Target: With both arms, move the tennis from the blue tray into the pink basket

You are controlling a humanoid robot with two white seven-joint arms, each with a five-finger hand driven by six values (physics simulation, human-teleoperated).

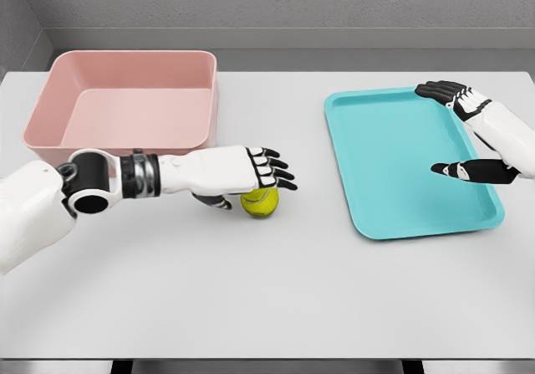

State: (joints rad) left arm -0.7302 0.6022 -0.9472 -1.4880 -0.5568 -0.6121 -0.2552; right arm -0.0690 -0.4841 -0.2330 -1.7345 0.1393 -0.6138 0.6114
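Note:
A yellow-green tennis ball [260, 203] lies on the white table between the basket and the tray. My left hand [259, 176] hovers right over it, palm down, fingers stretched out and thumb curled below beside the ball; it does not grip the ball. The pink basket [50, 98] stands at the back left with nothing inside. The blue tray [393, 215] lies at the right and holds nothing. My right hand [458, 131] hangs over the tray's right edge, fingers spread, holding nothing.
The white table [276, 299] runs to a front edge near the bottom of the picture. A grey wall stands behind the table. My left forearm [109, 181] crosses in front of the basket's near wall.

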